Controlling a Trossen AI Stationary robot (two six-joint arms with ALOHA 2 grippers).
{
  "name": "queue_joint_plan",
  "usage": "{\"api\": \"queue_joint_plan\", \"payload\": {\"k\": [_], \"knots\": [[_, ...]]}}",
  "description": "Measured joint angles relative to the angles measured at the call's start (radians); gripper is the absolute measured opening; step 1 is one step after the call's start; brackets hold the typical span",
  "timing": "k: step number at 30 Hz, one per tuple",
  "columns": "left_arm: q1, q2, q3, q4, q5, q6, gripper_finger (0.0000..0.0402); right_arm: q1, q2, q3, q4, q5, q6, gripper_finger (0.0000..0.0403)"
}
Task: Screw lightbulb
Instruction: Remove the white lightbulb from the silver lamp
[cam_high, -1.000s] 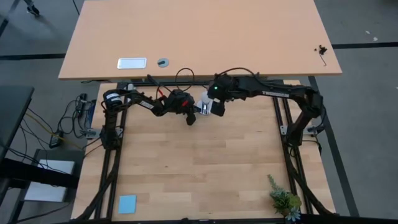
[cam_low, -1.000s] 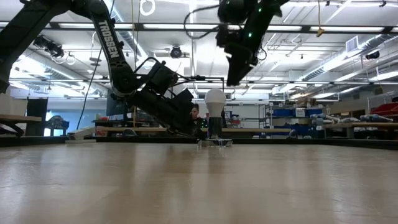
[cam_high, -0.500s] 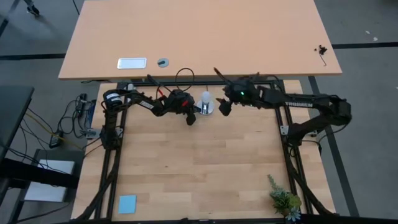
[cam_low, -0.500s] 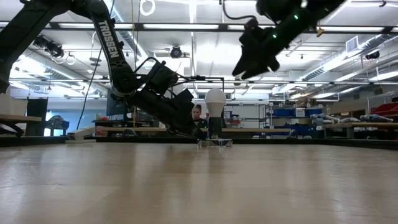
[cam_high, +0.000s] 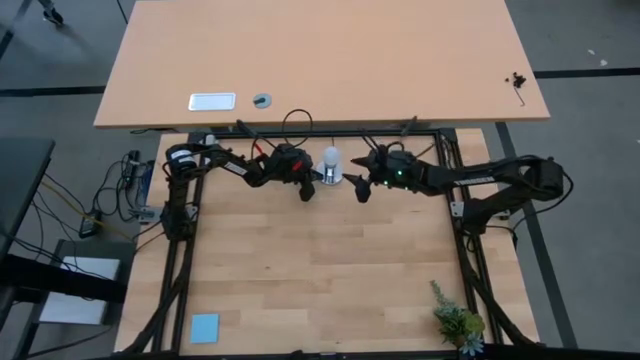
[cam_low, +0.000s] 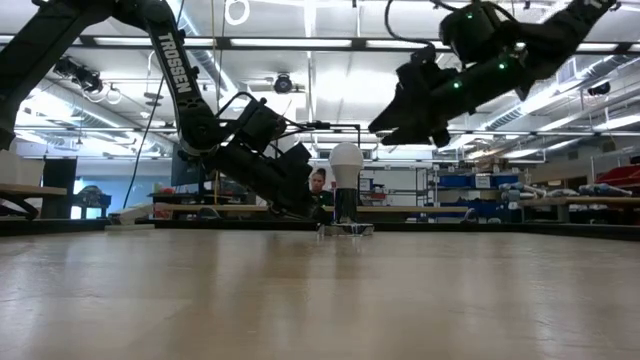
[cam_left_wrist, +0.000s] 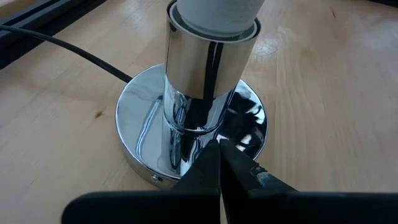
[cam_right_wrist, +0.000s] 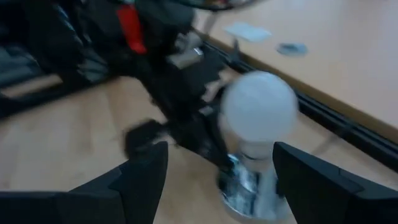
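Our left gripper, its two dark fingers pressed together, bears down on the round chrome socket base at the foot of the small white pear-shaped lightbulb, which stands upright in that base's chrome collar; our right gripper hangs just beside the lightbulb on its other side, fingers spread wide and holding nothing. We judge the main risk is the right fingers closing off-centre and tipping the lightbulb or sliding the base from under the left fingers. The table's far edge rail runs close behind the lightbulb, with open wood in front.
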Motion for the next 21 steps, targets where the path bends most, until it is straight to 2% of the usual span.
{"api": "queue_joint_plan", "payload": {"k": [5,9,15,21], "knots": [[0.0,0.0,0.0,0.001,-0.001,0.0,0.0,0.032,0.043,-0.052,0.23,-0.003,0.038,0.0296],[0.0,0.0,0.0,0.002,0.0,0.0,0.0,0.054,0.059,-0.055,0.255,0.005,0.046,0.0297],[0.0,0.0,0.0,0.003,0.0,0.0,0.0,0.054,0.096,-0.052,0.293,0.188,0.022,0.0297],[0.0,0.0,0.0,0.007,0.0,-0.002,0.0,0.053,0.225,0.003,0.366,0.215,-0.031,0.0315]]}}
